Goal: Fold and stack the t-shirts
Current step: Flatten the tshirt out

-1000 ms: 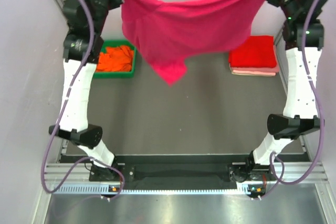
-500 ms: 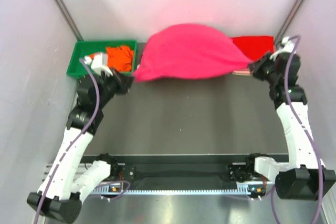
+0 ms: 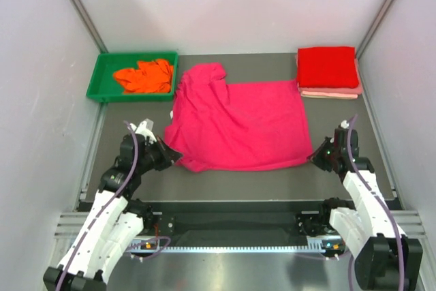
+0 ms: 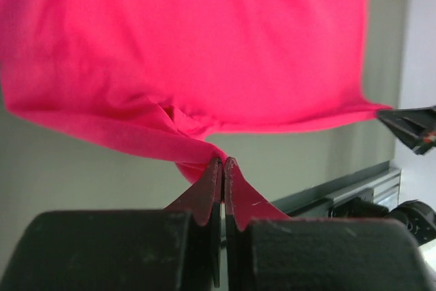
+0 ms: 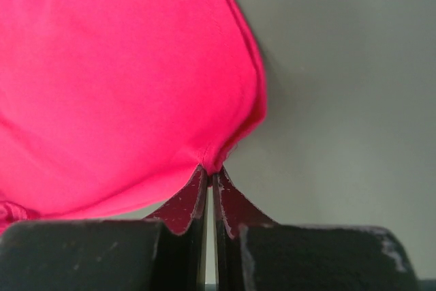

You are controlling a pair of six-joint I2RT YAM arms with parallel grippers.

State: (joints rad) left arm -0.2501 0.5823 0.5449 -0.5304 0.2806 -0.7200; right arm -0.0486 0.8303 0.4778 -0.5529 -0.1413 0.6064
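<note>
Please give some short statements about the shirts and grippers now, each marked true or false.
1. The magenta shirt lies spread on the table. True.
2. The left gripper is open, clear of the cloth. False: it is shut on the magenta shirt's near corner.
3. The right gripper is shut on the magenta shirt. True.
4. The red shirt lies folded on the pale pink shirt. True.
5. The orange shirt lies folded on that stack. False: it lies crumpled in the green tray.
</note>
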